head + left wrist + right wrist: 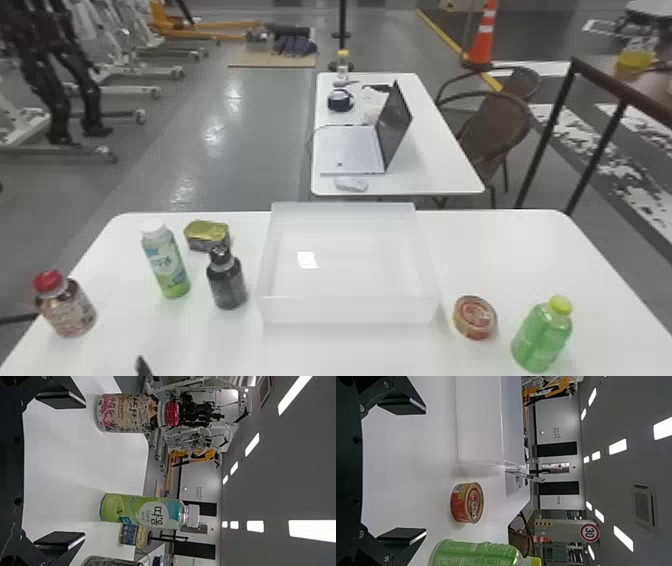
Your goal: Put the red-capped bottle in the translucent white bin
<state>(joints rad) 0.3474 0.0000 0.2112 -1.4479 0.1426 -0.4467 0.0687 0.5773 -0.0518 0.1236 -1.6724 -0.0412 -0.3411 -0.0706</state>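
At the table's left edge in the head view stands the red-capped bottle, upright. The translucent white bin sits at the middle of the table with nothing in it. A black fingertip of my left gripper shows at the bottom edge, nearer than the bottle and to its right. In the left wrist view the left gripper is open, its fingers wide apart, with the red-capped bottle farther out. My right gripper is open and holds nothing; part of the bin lies beyond it.
Between the red-capped bottle and the bin stand a green-and-white bottle, a dark pump bottle and a gold-topped can. Right of the bin are a round red can and a green bottle. A second table holds a laptop.
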